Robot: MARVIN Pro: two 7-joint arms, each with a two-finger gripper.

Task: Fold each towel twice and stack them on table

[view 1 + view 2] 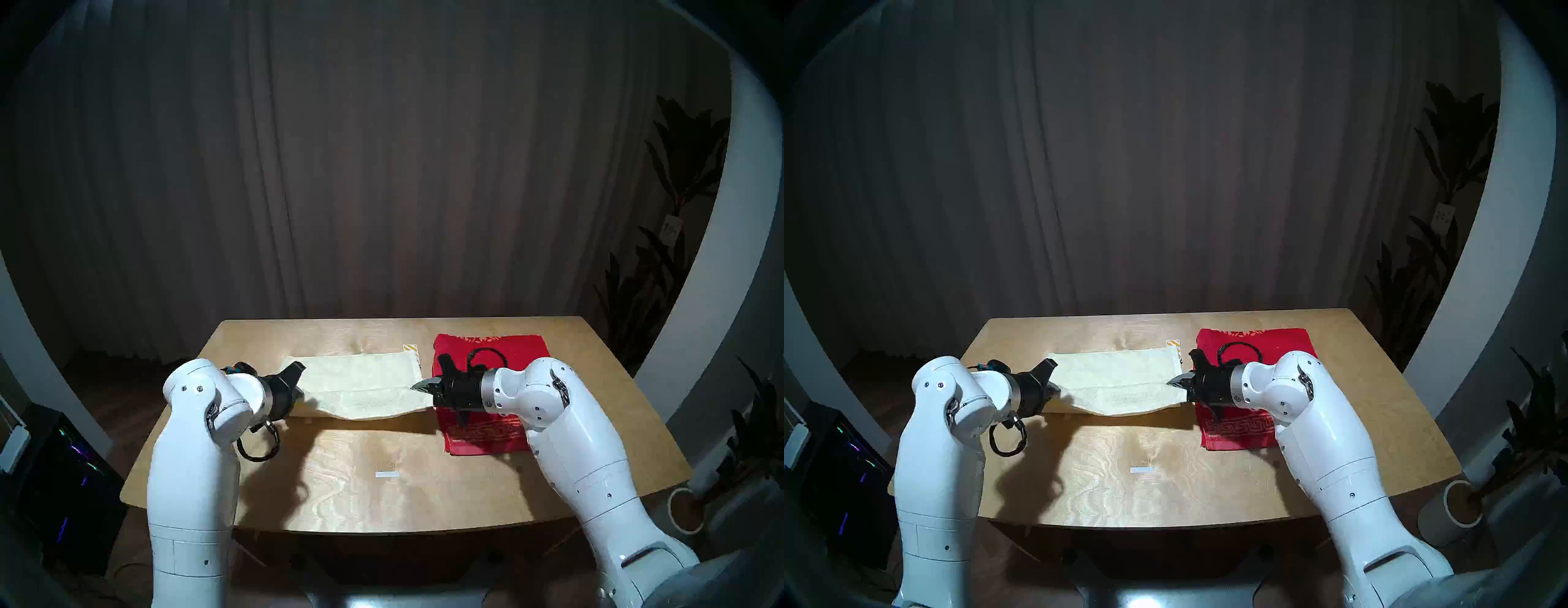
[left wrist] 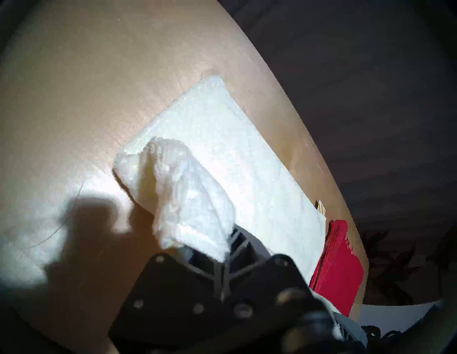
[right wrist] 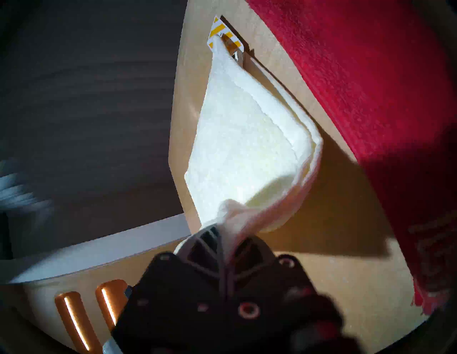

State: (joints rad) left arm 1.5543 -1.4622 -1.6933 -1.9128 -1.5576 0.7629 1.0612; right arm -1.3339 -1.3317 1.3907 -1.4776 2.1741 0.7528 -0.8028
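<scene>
Cream towel (image 1: 360, 378) pinched at both near corners; red towel (image 1: 488, 352) laid flat at right.

Terry cloth, pale and nubbly, is clamped in the left gripper (image 2: 222, 249) and right gripper (image 3: 223, 237): fingers of each closed on a bunched corner. Near edge is lifted off the counter (image 1: 339, 479) and sags in a shallow curve between the grippers; far half lies flat on the plywood. A quilted band is seen along the right end. A striped yellow-white tag (image 3: 220, 31) shows at the far right corner. Red towel is square-folded, gold key border (image 1: 1240, 426) along its near edge, just beside the cream one, partly under the right wrist.
</scene>
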